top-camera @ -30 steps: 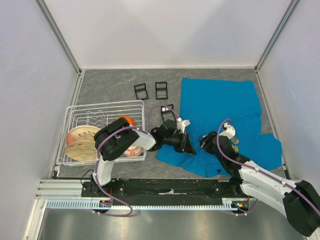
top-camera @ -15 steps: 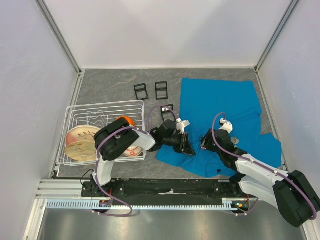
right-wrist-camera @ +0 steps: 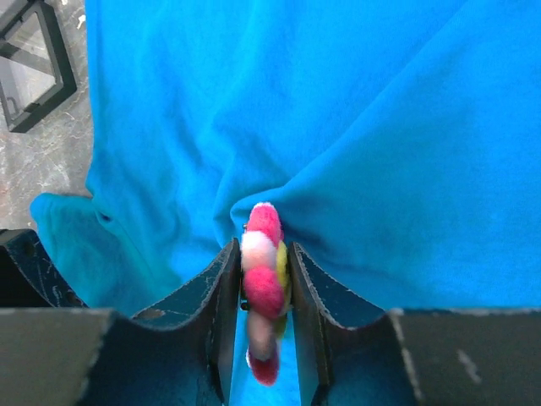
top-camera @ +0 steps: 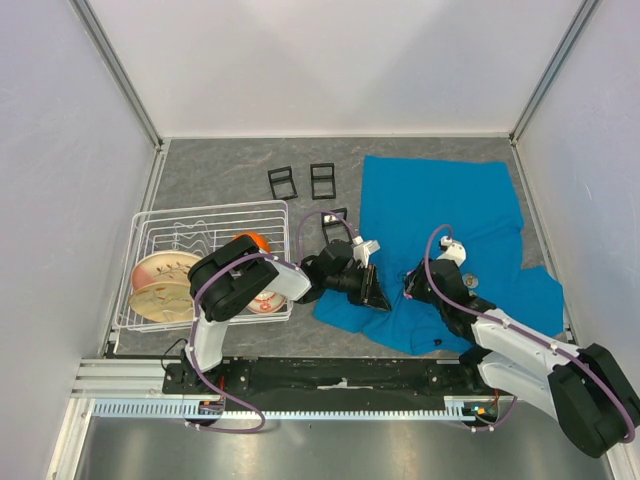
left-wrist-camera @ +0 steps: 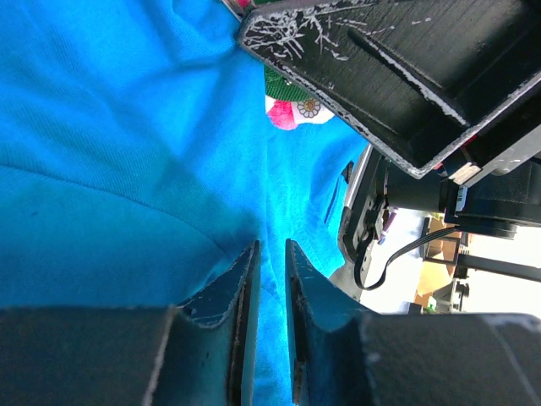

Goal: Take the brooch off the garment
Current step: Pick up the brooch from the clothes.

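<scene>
Teal-blue knit cloth fills both wrist views: the garment (top-camera: 440, 225), a short-sleeved T-shirt, lies spread and creased on the grey speckled table surface (top-camera: 220, 165), on the 3 o'clock side of the work area in the top view. Its near hem is bunched toward 6 o'clock, where I have both arms.

Right gripper (right-wrist-camera: 264, 250): the two dark, scuffed fingers are clamped on the brooch (right-wrist-camera: 262, 292). It is a soft, fuzzy piece made of rounded pink and white lobes with a yellow part at its 3 o'clock edge. It stands edge-on between the pads. The cloth rises to a puckered peak right at the brooch's 12 o'clock end, with folds running away from it. I cannot tell whether the pin is in the fabric.

Left gripper (left-wrist-camera: 270, 247): fingers drawn nearly together, pinching a ridge of the shirt cloth between them. Beyond the tips, toward 12 o'clock in that view, the brooch shows again as pink and white with a small daisy print and green, just under the scratched black finger of the other arm.

In the top view the two grippers sit just beside each other on the shirt's near left part.

At 9 o'clock stands a white wire rack (top-camera: 150, 225) holding round patterned plates (top-camera: 160, 283). Two small black rectangular frames (top-camera: 283, 182) lie toward 12 o'clock, on bare table.
</scene>
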You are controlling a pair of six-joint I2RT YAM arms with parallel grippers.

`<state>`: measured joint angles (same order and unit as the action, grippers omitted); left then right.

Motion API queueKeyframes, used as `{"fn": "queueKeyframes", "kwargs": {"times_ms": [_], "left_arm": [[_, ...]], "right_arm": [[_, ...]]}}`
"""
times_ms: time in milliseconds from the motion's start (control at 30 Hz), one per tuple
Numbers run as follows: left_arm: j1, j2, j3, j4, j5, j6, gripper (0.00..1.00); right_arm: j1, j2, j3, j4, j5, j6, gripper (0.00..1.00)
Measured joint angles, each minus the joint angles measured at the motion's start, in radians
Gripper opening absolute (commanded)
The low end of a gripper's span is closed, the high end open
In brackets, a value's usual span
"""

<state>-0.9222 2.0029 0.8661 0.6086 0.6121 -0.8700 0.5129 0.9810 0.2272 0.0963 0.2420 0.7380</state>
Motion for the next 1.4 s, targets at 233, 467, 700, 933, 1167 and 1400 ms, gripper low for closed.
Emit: {"fn": "queueKeyframes", "kwargs": {"times_ms": [233,467,700,933,1167,1400], "left_arm": [[0.0,0.0,0.0,0.0,0.0,0.0,0.24],[0.0,-0.001,0.0,0.0,0.0,0.0,0.24],[0.0,-0.002,0.0,0.0,0.0,0.0,0.25],[0.0,-0.006,0.0,-0.001,0.0,0.0,0.25],[0.0,-0.007,0.0,-0.001,0.0,0.0,0.25],[0.0,-0.007,0.029,-0.037,0.005,0.0,0.28]], "right_arm": [[0.0,-0.031,-0.008,0.01,0.0,0.014,0.11],[0.0,-0.048,-0.036,0.024,0.001,0.044,0.0],[0.0,-0.043,-0.04,0.037,-0.006,0.053,0.41],[-0.023,-0.066,-0.02,-0.002,-0.017,0.058,0.52],[-0.078,-0.069,0.011,-0.032,-0.058,0.051,0.41],[-0.105,-0.076,0.011,-0.064,-0.088,0.045,0.2]]}}
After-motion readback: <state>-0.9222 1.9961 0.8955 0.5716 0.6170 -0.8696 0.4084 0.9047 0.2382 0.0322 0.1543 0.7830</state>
